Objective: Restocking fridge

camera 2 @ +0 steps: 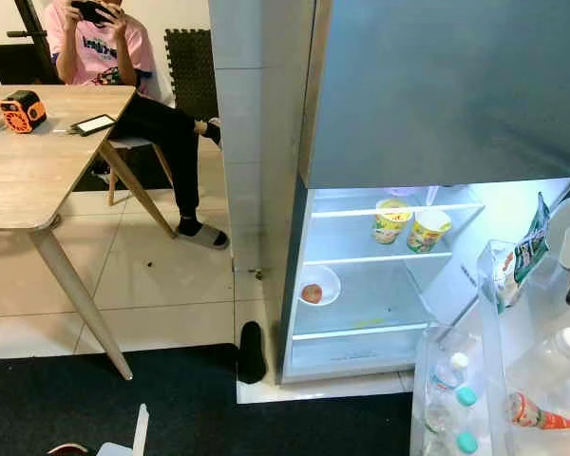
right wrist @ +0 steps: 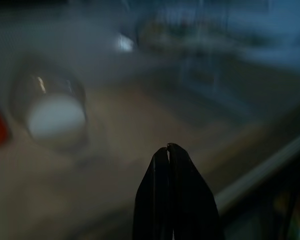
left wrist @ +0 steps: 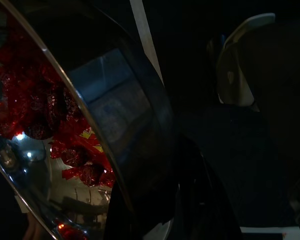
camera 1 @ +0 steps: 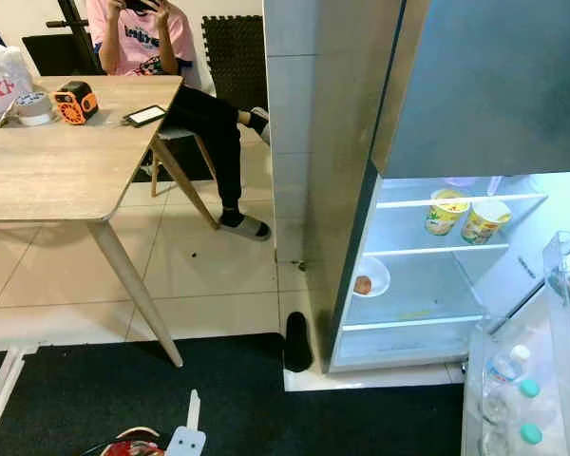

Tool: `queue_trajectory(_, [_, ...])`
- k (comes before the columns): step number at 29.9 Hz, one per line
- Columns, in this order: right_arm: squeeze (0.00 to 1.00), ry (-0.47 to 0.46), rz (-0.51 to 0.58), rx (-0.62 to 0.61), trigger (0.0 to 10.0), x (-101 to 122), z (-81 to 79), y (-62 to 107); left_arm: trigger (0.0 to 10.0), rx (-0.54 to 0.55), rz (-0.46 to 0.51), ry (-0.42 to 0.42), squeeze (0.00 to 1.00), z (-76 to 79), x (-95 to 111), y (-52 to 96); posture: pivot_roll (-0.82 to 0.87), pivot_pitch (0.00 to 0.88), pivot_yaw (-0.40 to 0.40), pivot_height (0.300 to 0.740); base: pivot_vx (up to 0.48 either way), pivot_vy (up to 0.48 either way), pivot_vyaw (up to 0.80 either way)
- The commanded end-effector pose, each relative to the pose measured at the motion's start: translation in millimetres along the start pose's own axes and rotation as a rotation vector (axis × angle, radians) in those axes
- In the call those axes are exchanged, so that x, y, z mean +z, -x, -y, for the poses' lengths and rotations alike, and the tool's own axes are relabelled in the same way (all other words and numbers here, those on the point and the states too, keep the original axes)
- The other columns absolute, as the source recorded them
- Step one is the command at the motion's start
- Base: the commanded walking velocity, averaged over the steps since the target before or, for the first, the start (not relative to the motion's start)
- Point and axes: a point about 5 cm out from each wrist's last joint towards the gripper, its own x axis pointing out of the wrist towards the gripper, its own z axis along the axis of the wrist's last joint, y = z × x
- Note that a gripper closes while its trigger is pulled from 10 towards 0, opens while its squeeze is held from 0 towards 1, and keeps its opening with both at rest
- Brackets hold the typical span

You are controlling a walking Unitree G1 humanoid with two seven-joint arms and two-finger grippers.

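one metal bowl (left wrist: 90, 150) of red sweets (left wrist: 35, 100)

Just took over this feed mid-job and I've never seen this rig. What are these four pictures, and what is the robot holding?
The top two come from a stereo camera on the humanoid's head, looking down at an open fridge. Inside are two noodle cups on a shelf and a small bowl below; bottles stand in the door. A person sits at the wooden table.

The bottom two are wrist cameras. The left gripper grips a steel bowl of red-wrapped sweets. The right gripper is closed and empty, near a blurred white-capped jar.
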Motion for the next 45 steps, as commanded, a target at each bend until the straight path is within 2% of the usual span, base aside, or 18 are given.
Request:
queue_trajectory(1, [0.00, 0.013, 0.132, 0.021, 10.0, 18.2, 1.2, 0.8, 10.0, -0.004, -0.004, 0.008, 0.00, 2.6, -0.3, 0.1, -0.09, 0.000, -0.028, 0.740, 0.000, 0.000, 0.00])
queue_trajectory(2, [0.00, 0.027, 0.230, 0.048, 10.0, 33.0, 0.2, 1.4, 10.0, -0.004, -0.003, 0.008, 0.00, 2.6, 0.2, 0.0, -0.09, 0.000, -0.030, 0.740, 0.000, 0.000, 0.00])
queue_trajectory(4, [0.00, 0.053, 0.342, 0.092, 10.0, 50.6, -2.6, 3.5, 10.0, -0.004, -0.001, 0.008, 0.00, 2.6, 0.9, -0.1, -0.09, 0.000, -0.030, 0.740, 0.000, 0.000, 0.00])
queue_trajectory(9, [0.00, 0.099, 0.446, 0.156, 10.0, 69.9, -8.6, 8.0, 10.0, -0.004, -0.001, 0.010, 0.00, 2.6, 1.0, -0.1, -0.09, 0.000, -0.030, 0.740, 0.000, 0.000, 0.00])
queue_trajectory(11, [0.00, 0.156, 0.562, 0.238, 10.0, 92.9, -21.8, 10.2, 10.0, -0.002, -0.007, 0.012, 0.00, 2.4, -0.6, 0.1, -0.09, 0.000, -0.030, 0.740, 0.000, 0.000, 0.00])
queue_trajectory(14, [0.00, 0.166, 0.586, 0.256, 10.0, 97.6, -25.1, 10.2, 10.0, -0.002, -0.008, 0.012, 0.00, 2.4, -0.9, 0.1, -0.09, 0.000, -0.030, 0.740, 0.000, 0.000, 0.00])
queue_trajectory(17, [0.00, 0.210, 0.663, 0.333, 10.0, 117.9, -43.1, 8.3, 10.0, -0.003, -0.009, 0.013, 0.00, 3.0, -1.5, 0.2, -0.08, 0.000, -0.030, 0.740, 0.000, 0.000, 0.00])
queue_trajectory(20, [0.00, 0.218, 0.672, 0.346, 10.0, 121.6, -47.0, 7.8, 10.0, -0.003, -0.009, 0.014, 0.00, 3.1, -1.5, 0.2, -0.08, 0.000, -0.030, 0.740, 0.000, 0.000, 0.00])
queue_trajectory(23, [0.00, 0.236, 0.669, 0.380, 10.0, 130.1, -58.9, -1.8, 10.0, -0.003, -0.008, 0.013, 0.00, 3.0, -1.1, 0.1, -0.08, 0.000, -0.028, 0.740, 0.000, 0.000, 0.00])
queue_trajectory(26, [0.00, 0.253, 0.686, 0.434, 10.0, 145.7, -77.6, -13.7, 10.0, -0.001, -0.008, 0.013, 0.00, 2.2, -0.8, 0.1, -0.08, 0.000, -0.028, 0.740, 0.000, 0.000, 0.00])
queue_trajectory(28, [0.00, 0.242, 0.717, 0.477, 10.0, 163.2, -96.8, -24.7, 10.0, 0.000, -0.007, 0.014, 0.00, 1.9, -0.7, 0.1, -0.08, 0.000, -0.028, 0.740, 0.000, 0.000, 0.00])
queue_trajectory(29, [0.00, 0.242, 0.717, 0.477, 10.0, 163.2, -96.8, -24.7, 10.0, 0.000, -0.007, 0.014, 0.00, 1.9, -0.7, 0.1, -0.08, 0.000, -0.028, 0.740, 0.000, 0.000, 0.00])
queue_trajectory(30, [0.00, 0.216, 0.726, 0.484, 10.0, 175.2, -110.2, -37.5, 10.0, -0.001, -0.007, 0.014, 0.00, 2.4, -0.6, 0.1, -0.08, 0.000, -0.028, 0.740, 0.000, 0.000, 0.00])
queue_trajectory(36, [0.00, 0.143, 0.686, 0.492, 10.0, 189.7, -133.9, -62.3, 10.0, -0.001, -0.008, 0.015, 0.00, 2.5, -1.0, 0.1, -0.07, 0.000, -0.024, 0.740, 0.000, 0.000, 0.00])
queue_trajectory(37, [0.00, 0.106, 0.650, 0.484, 10.0, 192.6, -142.5, -74.5, 10.0, 0.000, -0.008, 0.014, 0.00, 1.9, -1.0, 0.1, -0.07, 0.000, -0.024, 0.740, 0.000, 0.000, 0.00])
queue_trajectory(39, [0.00, 0.106, 0.650, 0.484, 10.0, 192.6, -142.5, -74.5, 10.0, 0.000, -0.008, 0.014, 0.00, 1.9, -1.0, 0.1, -0.07, 0.000, -0.024, 0.740, 0.000, 0.000, 0.00])
queue_trajectory(44, [0.00, -0.018, 0.527, 0.447, 10.0, 190.9, -165.1, -108.7, 10.0, 0.004, -0.010, 0.018, 0.00, 0.7, -1.8, 0.1, -0.06, 0.000, -0.026, 0.740, 0.000, 0.000, 0.00])
queue_trajectory(45, [0.00, -0.018, 0.527, 0.447, 10.0, 190.9, -165.1, -108.7, 10.0, 0.004, -0.010, 0.018, 0.00, 0.7, -1.8, 0.1, -0.06, 0.000, -0.026, 0.740, 0.000, 0.000, 0.00])
